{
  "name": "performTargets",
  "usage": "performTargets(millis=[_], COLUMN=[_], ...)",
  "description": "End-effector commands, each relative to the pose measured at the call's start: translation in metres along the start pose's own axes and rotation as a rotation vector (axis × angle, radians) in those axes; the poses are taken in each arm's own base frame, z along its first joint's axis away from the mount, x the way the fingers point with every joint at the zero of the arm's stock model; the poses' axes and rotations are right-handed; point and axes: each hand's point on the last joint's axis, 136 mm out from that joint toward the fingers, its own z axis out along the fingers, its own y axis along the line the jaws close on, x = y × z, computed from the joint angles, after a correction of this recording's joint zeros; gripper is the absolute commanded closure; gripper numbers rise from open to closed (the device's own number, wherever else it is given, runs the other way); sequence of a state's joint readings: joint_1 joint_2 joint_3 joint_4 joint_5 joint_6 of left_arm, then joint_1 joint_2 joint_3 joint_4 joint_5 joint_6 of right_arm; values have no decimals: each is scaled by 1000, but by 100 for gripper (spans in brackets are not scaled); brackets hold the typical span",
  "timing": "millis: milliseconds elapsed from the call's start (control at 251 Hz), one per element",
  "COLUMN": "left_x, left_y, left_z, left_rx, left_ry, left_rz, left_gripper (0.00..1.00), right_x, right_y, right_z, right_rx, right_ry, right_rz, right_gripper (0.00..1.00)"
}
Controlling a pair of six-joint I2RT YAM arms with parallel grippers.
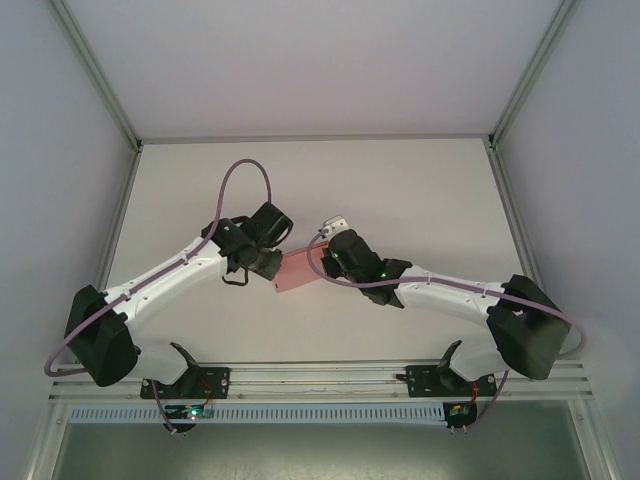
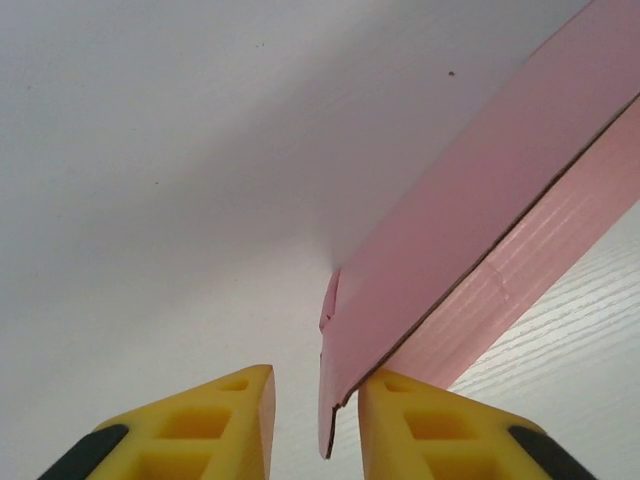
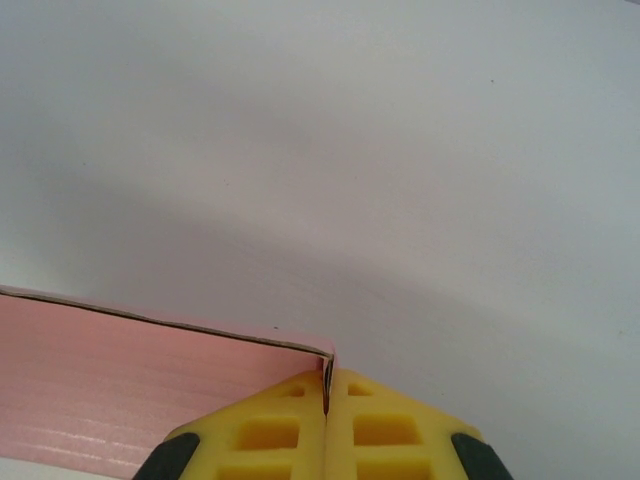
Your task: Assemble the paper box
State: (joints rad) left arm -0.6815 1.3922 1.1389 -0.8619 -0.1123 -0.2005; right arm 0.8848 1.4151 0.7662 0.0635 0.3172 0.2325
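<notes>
Paper box (image 1: 300, 272), pink and thin, in the middle over the white table (image 1: 420, 190), right between the two grippers. Left gripper (image 1: 268, 270) at the left edge of the box, right gripper (image 1: 322, 260) at the right edge, close to the far corner. Arms bent in toward each other from both sides, with a purple cable (image 1: 245, 165) looping up over the left one. From the left wrist: a long pink side running up to the right, with a fold line and a narrow strip along it, and one corner of the card poking down between the yellow left fingers (image 2: 225, 425). Those fingers spread a little, not pressed shut. One finger just beside the card, maybe touching, and a clear gap on the other side, so no real pinch there. From the right wrist: yellow right fingers (image 3: 270, 430) pressed tight together, with the thin pink edge squeezed in the crack between them. Flat pink card reaching off to the left from that pinch, and plain white table beyond it. Hard to tell whether any part of the box rests on the table.
</notes>
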Motion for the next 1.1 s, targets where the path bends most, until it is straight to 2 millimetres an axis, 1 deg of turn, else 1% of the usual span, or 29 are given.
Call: performTargets(millis=[0, 56, 60, 140, 219, 267, 287, 327, 387, 459, 543, 662, 722, 830, 934, 1014, 1097], left_x=[16, 19, 19, 23, 23, 23, 22, 21, 16, 4, -2, 1, 3, 3, 2, 2, 5], left_y=[2, -1, -1, -4, 0, 1, 2, 4, 4, 5, 4, 4, 1, -1, -10, -6, 5], left_z=[-2, 1, 1, 7, 11, 13, 13, 13, 12, 8, 6, 7, 6, -1, 1, 5, 12], left_rx=[-6, 2, 3, 14, -15, -21, -27, -44, -43, -37, 14, 106, 170, 232, 294, 265, 203], left_ry=[45, 59, 60, 87, 101, 105, 104, 100, 81, 25, -4, 44, 75, 95, 136, 153, 144], left_rz=[-64, -73, -74, -81, -87, -82, -83, -99, -110, -156, -254, -433, -504, -593, -648, -660, -665], left_gripper=[72, 73, 74, 76, 81, 81, 84, 92, 100, 100, 100, 100, 100, 100, 100, 100, 100], right_x=[3, 3, 3, 4, 4, 5, 5, 6, 6, 7, 10, 19, 24, 29, 34, 35, 36], right_y=[-5, -5, -8, -5, -4, -4, -4, -4, -4, -3, 0, 5, 8, 16, 21, 24, 25], right_z=[-5, -5, -5, -6, -6, -6, -7, -7, -8, -7, -7, -7, -6, -5, -1, 1, 1], right_rx=[39, 40, 45, 38, 31, 30, 30, 29, 28, 27, 27, 45, 55, 57, 60, 59, 57], right_ry=[16, 15, 15, 13, 13, 13, 12, 12, 10, 8, -10, -48, -61, -65, -52, -52, -53], right_rz=[-16, -17, -12, -18, -21, -22, -25, -28, -26, -30, -46, -66, -91, -128, -145, -155, -157], right_gripper=[100, 100, 100, 100, 100, 100, 100, 100, 100, 100, 100, 100, 100, 100, 100, 100, 100])
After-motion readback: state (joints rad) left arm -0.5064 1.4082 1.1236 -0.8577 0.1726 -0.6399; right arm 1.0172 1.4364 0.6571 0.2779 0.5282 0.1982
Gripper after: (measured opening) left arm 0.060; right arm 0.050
